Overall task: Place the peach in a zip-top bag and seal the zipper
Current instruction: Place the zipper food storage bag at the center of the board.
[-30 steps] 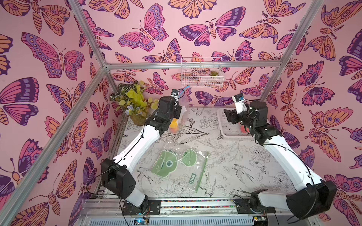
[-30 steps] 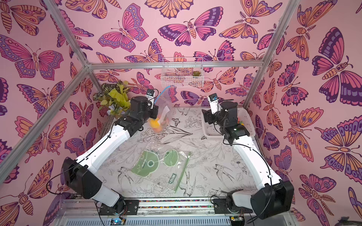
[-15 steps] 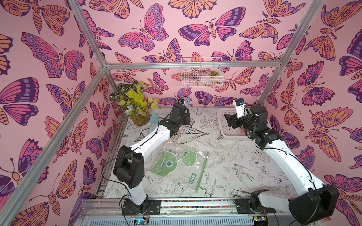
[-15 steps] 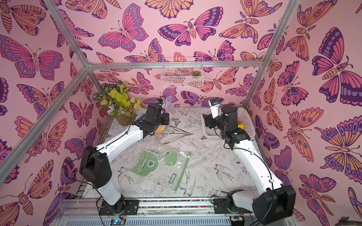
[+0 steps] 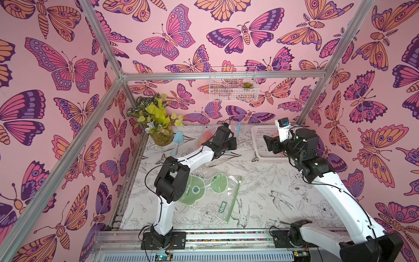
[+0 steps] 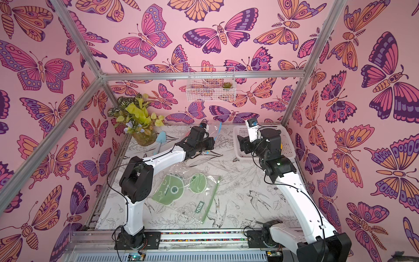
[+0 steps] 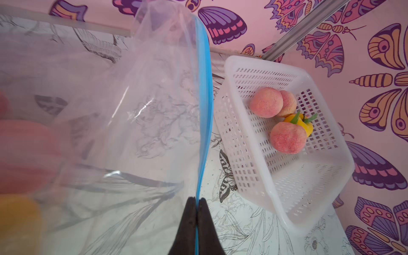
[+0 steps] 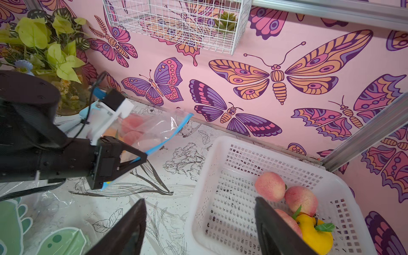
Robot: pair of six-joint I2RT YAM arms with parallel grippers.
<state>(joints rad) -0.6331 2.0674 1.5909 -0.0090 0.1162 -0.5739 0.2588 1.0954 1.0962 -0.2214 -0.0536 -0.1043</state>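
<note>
**A:** In both top views, which step is in hand?

**B:** The left arm [image 5: 192, 156] stretches to the far side of the tabletop [image 5: 260, 181] and holds the zip-top bag [image 6: 214, 130] there. Something pink shows through it, so I judge loading done and sealing due. The right arm [image 5: 328, 183] bends over the near corner of the white basket [image 5: 258, 138]. A green-printed bag [image 5: 215, 188] lies flat, well apart.

**A:** And the left wrist view?

**B:** The left fingers [image 7: 188, 223] are pressed together partway along the blue zipper strip [image 7: 206, 110]. A blurred pink shape inside the bag is the peach [image 7: 26, 143], I take it. Whether the strip is closed along its length, I cannot tell. Three spare peaches [image 7: 266, 104] lie in the basket.

**A:** The right wrist view?

**B:** The right fingers [image 8: 128, 229] stand wide and hold nothing. They hover at the basket's edge, near the spare peaches without touching them. The peach [image 8: 132, 123] sits in the bag beyond the left wrist.

**A:** So what does the next move call for?

**B:** Probably the right fingers crossing over, pinching the strip just beside the left fingers and sliding along it, with the left anchoring it.
</note>
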